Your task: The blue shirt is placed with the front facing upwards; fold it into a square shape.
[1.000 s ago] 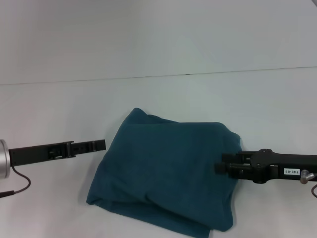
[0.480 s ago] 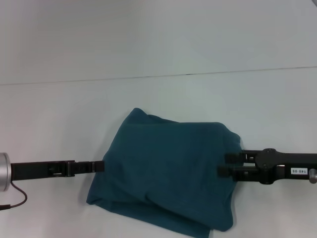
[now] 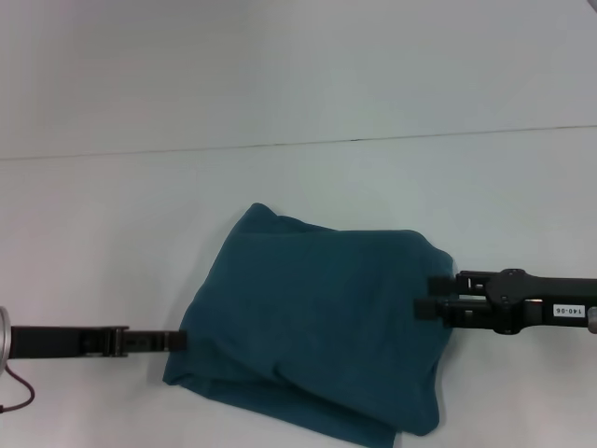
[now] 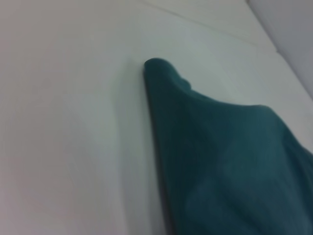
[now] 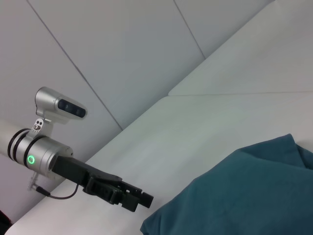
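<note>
The blue shirt point(image 3: 317, 327) lies as a folded, roughly square bundle on the white table point(image 3: 298, 187), plain side up, with a rumpled near edge. My left gripper point(image 3: 177, 341) sits low at the shirt's left edge, close to the near left corner. It also shows in the right wrist view, where the left gripper point(image 5: 142, 199) stops just short of the blue shirt point(image 5: 244, 196). My right gripper point(image 3: 425, 295) is open at the shirt's right edge with nothing between its fingers. The left wrist view shows a folded corner of the blue shirt point(image 4: 225, 166) on the table.
A seam line point(image 3: 298, 144) runs across the table behind the shirt. White table surface surrounds the shirt on all sides. A panelled wall point(image 5: 122, 49) stands beyond the table's edge.
The left gripper has moved nearer to me, from beside the shirt's upper left edge to its lower left corner. The right gripper has risen slightly and opened wider. The shirt has not moved.
</note>
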Controlling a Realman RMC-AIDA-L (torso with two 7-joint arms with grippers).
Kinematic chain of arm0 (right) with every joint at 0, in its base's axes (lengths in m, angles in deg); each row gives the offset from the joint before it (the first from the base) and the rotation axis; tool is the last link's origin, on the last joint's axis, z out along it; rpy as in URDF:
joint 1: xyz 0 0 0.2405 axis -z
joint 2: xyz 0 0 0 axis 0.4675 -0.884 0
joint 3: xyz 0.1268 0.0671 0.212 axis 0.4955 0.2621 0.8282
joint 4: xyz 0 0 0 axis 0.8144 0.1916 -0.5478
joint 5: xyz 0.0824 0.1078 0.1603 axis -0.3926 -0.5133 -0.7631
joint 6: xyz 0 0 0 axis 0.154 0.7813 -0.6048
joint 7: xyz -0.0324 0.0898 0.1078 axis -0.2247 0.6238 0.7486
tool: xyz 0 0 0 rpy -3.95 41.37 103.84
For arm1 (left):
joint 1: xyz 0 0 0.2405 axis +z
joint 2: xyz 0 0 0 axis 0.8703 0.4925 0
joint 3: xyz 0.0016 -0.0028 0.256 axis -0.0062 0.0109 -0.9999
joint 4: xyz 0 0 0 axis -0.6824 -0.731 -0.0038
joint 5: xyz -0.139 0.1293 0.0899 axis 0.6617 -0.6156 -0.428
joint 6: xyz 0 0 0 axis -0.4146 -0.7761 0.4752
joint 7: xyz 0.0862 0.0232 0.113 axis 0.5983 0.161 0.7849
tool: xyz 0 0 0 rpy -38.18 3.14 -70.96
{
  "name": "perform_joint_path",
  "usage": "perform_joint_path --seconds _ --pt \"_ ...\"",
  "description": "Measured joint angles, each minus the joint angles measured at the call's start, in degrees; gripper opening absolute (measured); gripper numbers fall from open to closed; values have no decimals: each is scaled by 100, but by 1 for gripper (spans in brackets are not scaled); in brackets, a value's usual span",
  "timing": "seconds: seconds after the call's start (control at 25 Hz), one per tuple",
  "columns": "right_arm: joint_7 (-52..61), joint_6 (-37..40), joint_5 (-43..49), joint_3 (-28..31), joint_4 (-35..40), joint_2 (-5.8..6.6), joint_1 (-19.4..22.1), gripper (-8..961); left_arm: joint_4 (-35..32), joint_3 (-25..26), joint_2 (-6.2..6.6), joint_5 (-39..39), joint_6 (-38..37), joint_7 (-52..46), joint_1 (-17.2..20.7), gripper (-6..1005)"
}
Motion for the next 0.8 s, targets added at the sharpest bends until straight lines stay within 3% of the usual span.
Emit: perform_joint_path --seconds 0.2,0.8 --pt "18 1 -13 7 5 24 -5 732 -1 -78 -9 -141 -12 -108 -24 846" --pt "37 3 -26 65 14 53 -33 730 42 -455 -81 -155 18 -130 -95 836"
